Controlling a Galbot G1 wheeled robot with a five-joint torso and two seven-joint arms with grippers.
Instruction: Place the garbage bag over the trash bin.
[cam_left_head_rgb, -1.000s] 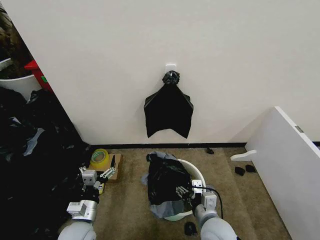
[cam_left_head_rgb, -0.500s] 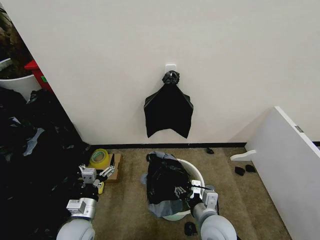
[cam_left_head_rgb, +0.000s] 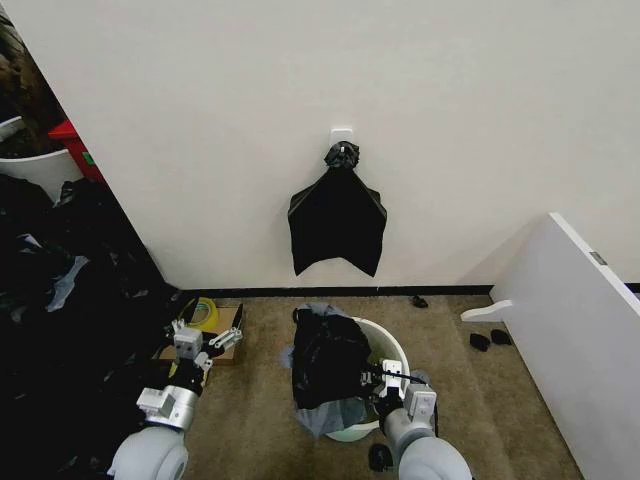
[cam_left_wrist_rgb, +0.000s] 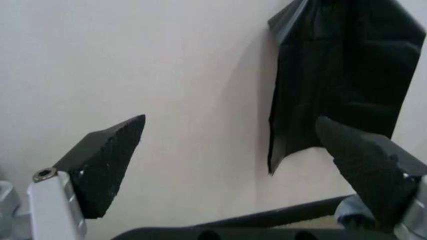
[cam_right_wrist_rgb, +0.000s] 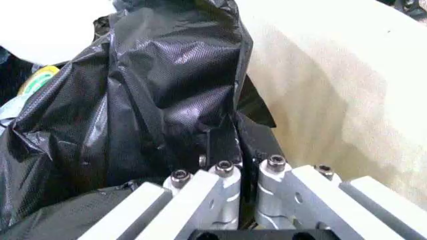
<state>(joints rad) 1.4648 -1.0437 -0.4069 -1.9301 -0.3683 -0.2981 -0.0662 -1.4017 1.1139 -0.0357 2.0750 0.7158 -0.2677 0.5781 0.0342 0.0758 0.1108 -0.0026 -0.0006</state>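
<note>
Right gripper (cam_right_wrist_rgb: 230, 150) pinching garbage bag (cam_left_head_rgb: 328, 365) over middle of trash bin (cam_left_head_rgb: 395, 345) opening, bag bunched over bin's left side.
Risk: thin plastic may slip or tear if pulled, leaving rim uncovered. Right arm low, reaching into bin; left gripper (cam_left_head_rgb: 208, 338) raised beside it, jaws spread wide, empty, pointed at wall.

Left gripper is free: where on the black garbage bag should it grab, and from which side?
Probably the loose greyish edge of the thin glossy black garbage bag hanging outside the round cream-white plastic trash bin on the robot's left, approached from that side. The right gripper is shut on the bag over the middle of the bin's opening; the open left gripper hangs left of the bin.
</note>
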